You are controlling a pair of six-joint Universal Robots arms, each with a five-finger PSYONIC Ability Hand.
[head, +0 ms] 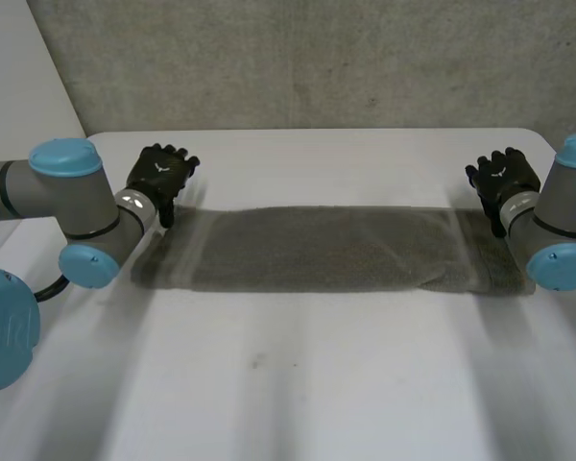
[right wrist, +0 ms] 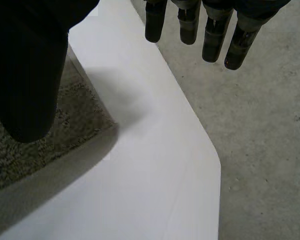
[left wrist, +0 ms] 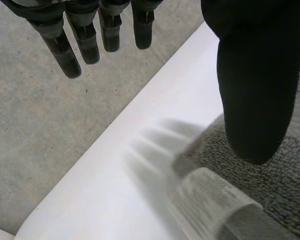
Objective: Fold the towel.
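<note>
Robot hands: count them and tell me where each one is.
2. The left robot hand is by the towel's far left corner, the right robot hand by its far right corner; both open, holding nothing.

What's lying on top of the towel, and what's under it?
Nothing lies on the towel. The left hand and right hand hang open by its far corners. The white table shows all around it, but anything beneath the cloth is covered.
</note>
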